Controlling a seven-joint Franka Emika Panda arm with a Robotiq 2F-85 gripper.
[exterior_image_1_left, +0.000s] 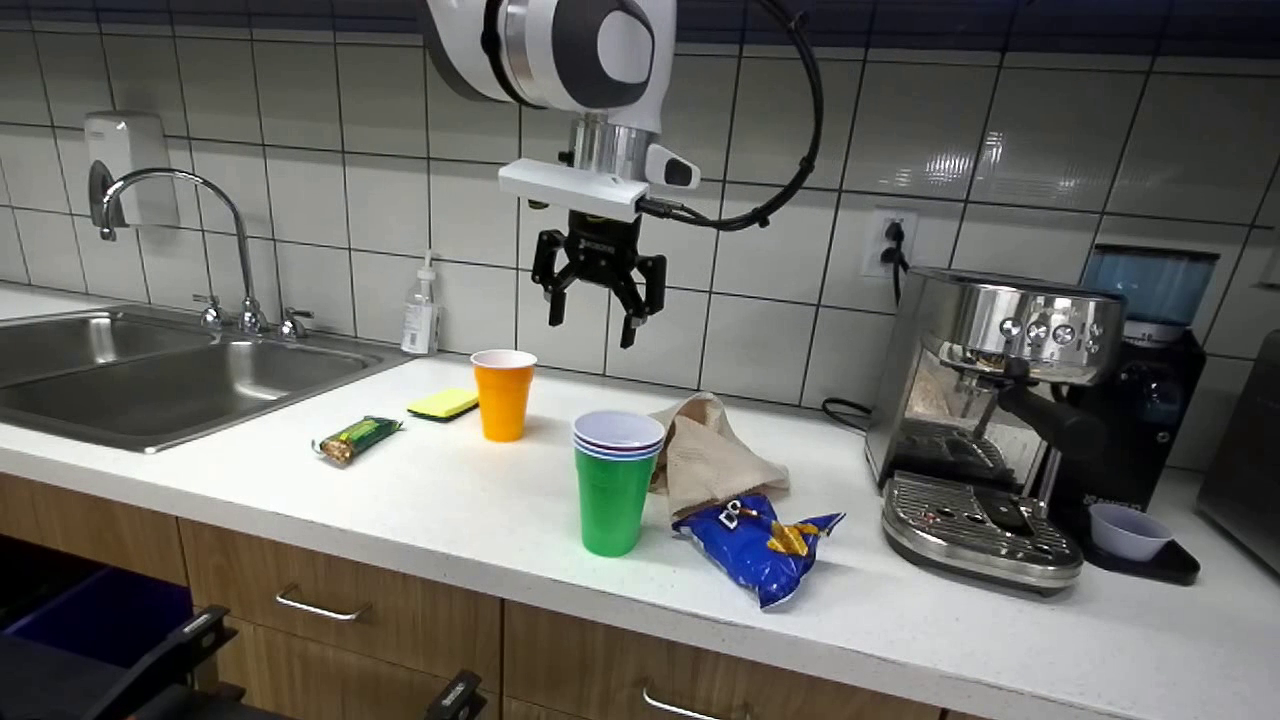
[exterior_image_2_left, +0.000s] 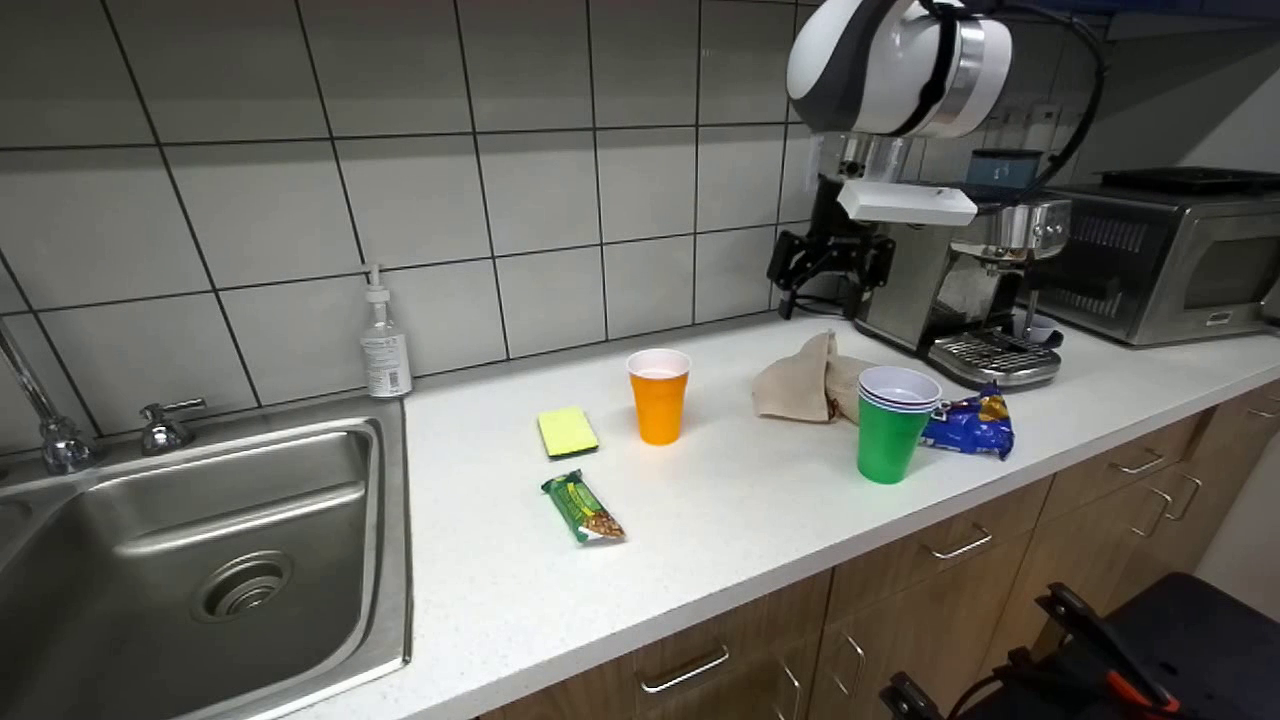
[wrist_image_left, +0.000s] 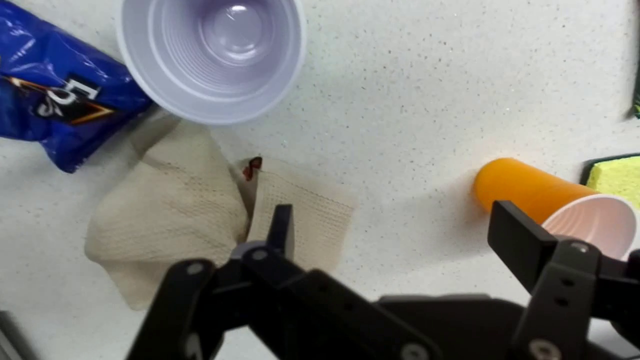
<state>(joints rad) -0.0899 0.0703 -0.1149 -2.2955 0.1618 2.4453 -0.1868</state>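
The pincer (exterior_image_1_left: 592, 322) is hanging above the worktop (exterior_image_1_left: 460, 500), pointing down; its jaws are standing wide apart, with bare air between the tips. Wrist view: the fingers (wrist_image_left: 282, 230) are showing well separated, one overlapping the sight of the beige cloth (wrist_image_left: 175, 215), the other that of the orange cup (wrist_image_left: 525, 185). In both exterior views the pincer is hovering well above these, touching neither.

The cloth is lying crumpled on the far side of the stacked green cups (exterior_image_1_left: 615, 505), which are standing upright close to the near edge. A blue chip bag (exterior_image_1_left: 755, 545) is lying just right of the stack and close to the cloth. The orange cup is standing upright farther left, a yellow sponge (exterior_image_1_left: 443, 404) lying just left of it. A snack bar (exterior_image_1_left: 360, 440) is lying farther left and nearer. By the far wall (exterior_image_1_left: 770, 280), a soap bottle (exterior_image_1_left: 421, 318) is standing beside the sink (exterior_image_2_left: 392, 520), which is occupying the left end; a coffee machine (exterior_image_1_left: 935, 390) is standing at the right.
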